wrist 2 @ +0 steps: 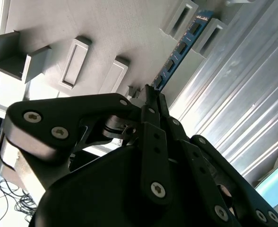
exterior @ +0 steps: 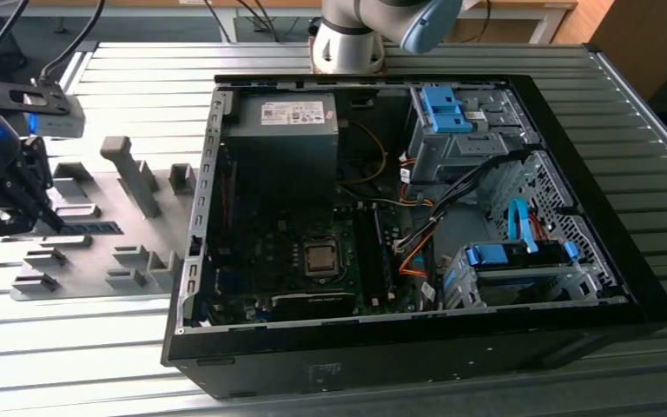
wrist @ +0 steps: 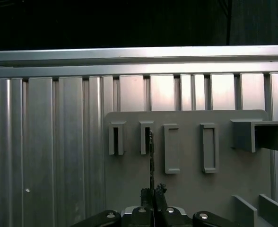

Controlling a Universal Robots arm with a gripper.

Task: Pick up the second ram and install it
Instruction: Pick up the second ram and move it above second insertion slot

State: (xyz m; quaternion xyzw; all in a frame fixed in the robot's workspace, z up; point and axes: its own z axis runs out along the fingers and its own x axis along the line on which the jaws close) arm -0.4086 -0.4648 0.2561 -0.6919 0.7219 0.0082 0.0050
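Observation:
The second ram (wrist 2: 179,51) is a thin blue-green stick with black chips, held on edge above the grey fixture blocks (wrist 2: 213,32). My gripper (wrist 2: 149,92) is shut on its near end, the black fingers pressed against both faces. In the first wrist view the ram (wrist: 152,153) shows edge-on, running from the gripper (wrist: 153,191) up to a slotted block (wrist: 146,137). At the exterior view's left, the gripper (exterior: 27,217) sits low over the grey fixture plate (exterior: 136,282), with the ram (exterior: 90,228) sticking out beside it.
An open black computer case (exterior: 646,295) lies in the middle of the ribbed metal table (exterior: 67,347), its motherboard with long black slots (exterior: 371,252) facing up. Blue drive brackets (exterior: 519,254) and cables fill its right half. The arm's base (exterior: 351,39) stands behind the case.

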